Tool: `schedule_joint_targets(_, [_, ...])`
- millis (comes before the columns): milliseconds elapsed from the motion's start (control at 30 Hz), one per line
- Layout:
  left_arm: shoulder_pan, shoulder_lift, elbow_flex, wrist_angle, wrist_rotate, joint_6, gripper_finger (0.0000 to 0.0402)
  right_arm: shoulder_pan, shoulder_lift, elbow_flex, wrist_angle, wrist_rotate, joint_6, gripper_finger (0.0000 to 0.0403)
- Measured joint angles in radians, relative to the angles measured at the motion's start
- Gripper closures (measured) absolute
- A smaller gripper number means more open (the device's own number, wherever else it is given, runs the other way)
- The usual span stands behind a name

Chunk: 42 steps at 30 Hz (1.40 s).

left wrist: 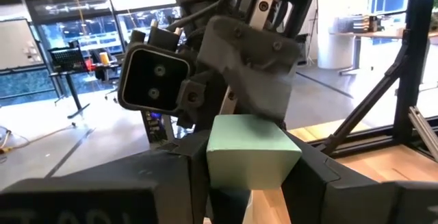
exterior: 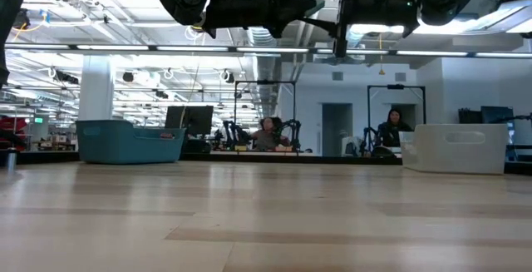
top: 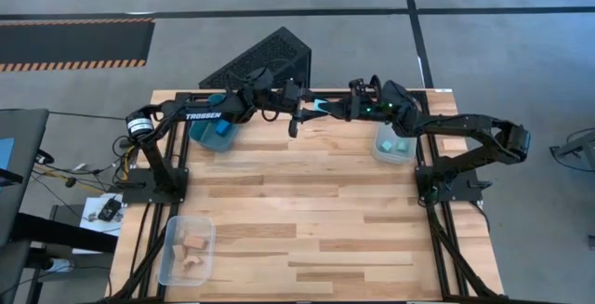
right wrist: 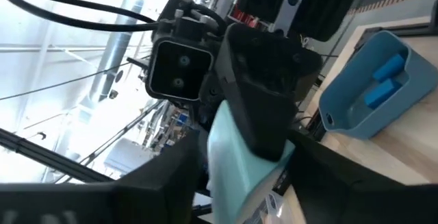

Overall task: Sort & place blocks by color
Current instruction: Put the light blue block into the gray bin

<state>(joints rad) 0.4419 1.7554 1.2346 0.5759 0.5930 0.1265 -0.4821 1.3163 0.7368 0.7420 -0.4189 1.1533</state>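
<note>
A light cyan block (top: 319,107) hangs high over the far middle of the table, between my two grippers, which meet nose to nose. My left gripper (top: 302,113) comes from the table's left and is shut on the block (left wrist: 250,152). My right gripper (top: 333,109) comes from the right and stands open, its fingers on either side of the same block (right wrist: 236,159). In the low view both grippers show only at the top, left (exterior: 291,7) and right (exterior: 339,10), far above the tabletop. My left gripper pinches the light cyan block by two opposite sides (left wrist: 217,162) between its two fingers. The fingers lie level and point toward the table's right. The block is lifted well clear of the table. My right gripper's finger (left wrist: 253,73) lies close over the block; I cannot tell whether it touches.
A teal bin (top: 206,138) with dark blue blocks stands at the far left, also seen in the right wrist view (right wrist: 342,107). A clear bin (top: 379,151) with light cyan blocks stands at the far right. A clear bin (top: 172,257) with tan wood blocks sits near left.
</note>
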Motion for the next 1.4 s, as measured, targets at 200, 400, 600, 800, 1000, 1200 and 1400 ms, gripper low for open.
schedule_joint_targets(200, [0.000, 0.000, -0.001, -0.010, -0.008, 0.009, 0.0281, -0.007, -0.001, 0.000, -0.028, -0.009, 0.018, 0.0276])
schedule_joint_targets(400, [-0.004, 0.000, -0.001, -0.059, -0.077, -0.018, 0.0241, -0.025, -0.001, 0.000, -0.044, -0.005, -0.031, 0.0284])
schedule_joint_targets(600, [0.008, -0.008, -0.002, -0.174, -0.145, -0.108, 0.0179, -0.064, -0.048, 0.001, -0.243, 0.017, -0.160, 0.0287])
schedule_joint_targets(800, [0.044, -0.079, -0.002, -0.515, -0.194, -0.147, 0.0132, -0.095, -0.223, 0.002, -0.806, 0.220, -0.373, 0.0287])
schedule_joint_targets(1000, [0.067, -0.110, -0.003, -0.777, -0.282, -0.140, 0.0123, -0.078, -0.339, 0.000, -1.472, 0.575, -0.423, 0.0287])
schedule_joint_targets(1200, [0.045, -0.100, -0.024, -0.762, -0.347, -0.152, 0.0123, -0.065, -0.302, 0.000, -1.697, 0.709, -0.327, 0.0287])
schedule_joint_targets(1400, [0.024, -0.100, -0.031, -0.761, -0.357, -0.166, 0.0122, -0.070, -0.216, 0.000, -1.702, 0.716, -0.302, 0.0212])
